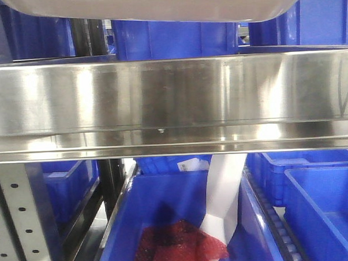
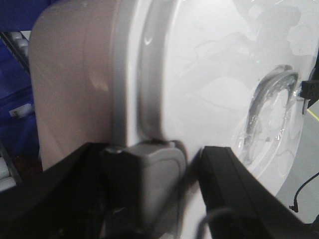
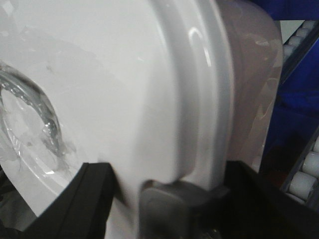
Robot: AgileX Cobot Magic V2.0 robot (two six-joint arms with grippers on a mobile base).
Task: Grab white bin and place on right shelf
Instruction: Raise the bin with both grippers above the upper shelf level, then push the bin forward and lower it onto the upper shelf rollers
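The white bin (image 1: 157, 7) shows only as its pale underside at the top of the front view, above the right shelf's broad shiny steel rail (image 1: 172, 96). In the left wrist view the bin (image 2: 199, 74) fills the frame, with its pinkish side on the left and its glossy lid with recessed handle (image 2: 274, 109) on the right. My left gripper (image 2: 159, 167) is shut on the lid rim at a grey latch (image 2: 157, 184). In the right wrist view my right gripper (image 3: 169, 191) is likewise shut on the bin (image 3: 124, 74) at its rim and a grey latch (image 3: 174, 209).
A grey perforated upright (image 1: 16, 218) stands at the lower left. Blue open bins sit behind and below the rail; one holds red mesh (image 1: 179, 243) and a white strip (image 1: 226, 192). Conveyor rollers (image 3: 304, 179) lie beside the bin.
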